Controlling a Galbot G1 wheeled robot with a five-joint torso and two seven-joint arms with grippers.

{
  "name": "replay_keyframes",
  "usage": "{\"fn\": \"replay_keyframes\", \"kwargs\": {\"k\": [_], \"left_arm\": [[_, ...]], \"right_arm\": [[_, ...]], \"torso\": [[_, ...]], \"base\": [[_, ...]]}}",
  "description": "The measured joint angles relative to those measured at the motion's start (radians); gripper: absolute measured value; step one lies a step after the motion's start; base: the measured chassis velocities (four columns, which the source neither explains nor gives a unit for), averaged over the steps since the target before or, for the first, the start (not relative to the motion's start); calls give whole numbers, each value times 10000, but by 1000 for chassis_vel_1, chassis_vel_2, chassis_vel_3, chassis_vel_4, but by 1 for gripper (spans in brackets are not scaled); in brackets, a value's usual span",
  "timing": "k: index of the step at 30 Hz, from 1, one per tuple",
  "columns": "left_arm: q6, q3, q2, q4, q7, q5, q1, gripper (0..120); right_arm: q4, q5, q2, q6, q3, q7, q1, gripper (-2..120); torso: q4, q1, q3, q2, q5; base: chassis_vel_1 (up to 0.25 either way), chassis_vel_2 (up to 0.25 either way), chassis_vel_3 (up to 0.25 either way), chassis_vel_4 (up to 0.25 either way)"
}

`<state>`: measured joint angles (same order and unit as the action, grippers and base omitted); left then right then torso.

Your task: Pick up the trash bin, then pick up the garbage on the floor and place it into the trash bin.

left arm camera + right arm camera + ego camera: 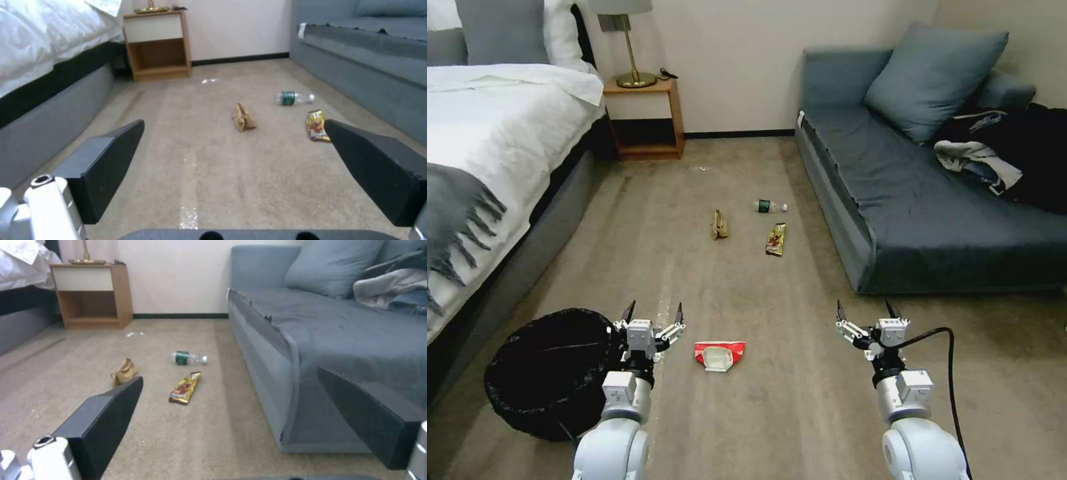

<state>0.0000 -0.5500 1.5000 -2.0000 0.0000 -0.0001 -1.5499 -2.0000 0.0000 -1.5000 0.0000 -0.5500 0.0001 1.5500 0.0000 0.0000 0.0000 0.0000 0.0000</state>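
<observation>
Even, soft indoor light — no hard shadows; a pale glare streak on the carpet; wrist views slightly blurred.

I can read no text anywhere. The small bottle carries a green label, the snack wrapper has brown-and-yellow print, and the flattened red-and-white packet shows markings, but on all three any lettering is too small and blurred for me to make out.
</observation>
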Motion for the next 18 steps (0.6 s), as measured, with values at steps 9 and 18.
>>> {"fn": "replay_keyframes", "kwargs": {"k": [9,18], "left_arm": [[0,0,0,1,0,0,0,100],[0,0,0,0,0,0,0,100]], "right_arm": [[0,0,0,0,0,0,0,100],[0,0,0,0,-1,0,0,100]], "torso": [[0,0,0,0,0],[0,0,0,0,0]], "base": [[0,0,0,0],[0,0,0,0]]}}
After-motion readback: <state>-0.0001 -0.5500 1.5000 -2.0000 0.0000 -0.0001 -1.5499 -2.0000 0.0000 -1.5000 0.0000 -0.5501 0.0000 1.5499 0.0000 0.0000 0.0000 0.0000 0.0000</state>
